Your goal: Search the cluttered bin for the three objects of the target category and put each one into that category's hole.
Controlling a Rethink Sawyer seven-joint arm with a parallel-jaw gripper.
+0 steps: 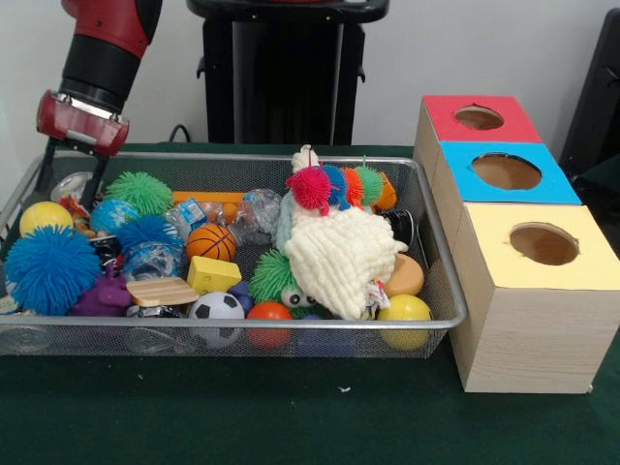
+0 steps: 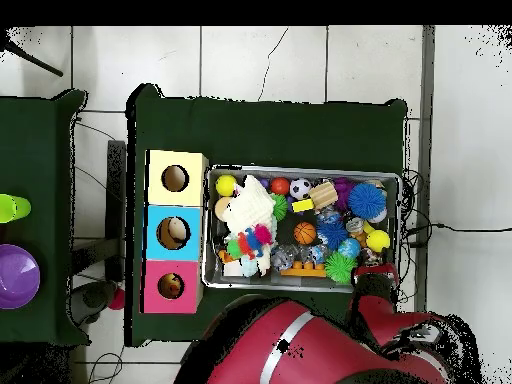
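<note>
The wire mesh bin (image 1: 441,291) sits on the green-covered bench (image 1: 291,417), filled with mixed toys. Just beside it stands a wooden box with three holes in a row: the red-topped hole (image 1: 479,117) farthest from the camera, the blue-topped hole (image 1: 506,171) in the middle, the yellow-topped hole (image 1: 543,244) nearest. In the overhead view something pale shows inside the blue hole; what it is cannot be told. The gripper (image 1: 66,184) hangs over the bin's far corner in the front view, above a clear plastic item and a small yellow ball (image 1: 45,217); the jaws are apart. Contents noted: a large blue spiky ball (image 1: 50,269), a green spiky ball (image 1: 139,192), a miniature basketball (image 1: 211,241), a miniature soccer ball (image 1: 216,308), a yellow block (image 1: 214,274), a small wooden board (image 1: 162,291), a red ball (image 1: 269,315), and a yellow ball (image 1: 404,310) at the near corner by the box. A cream knitted cloth (image 1: 339,257) lies draped over the part toward the box, with a multicoloured fuzzy caterpillar toy (image 1: 339,184) touching its far edge. The target category is not identifiable.
</note>
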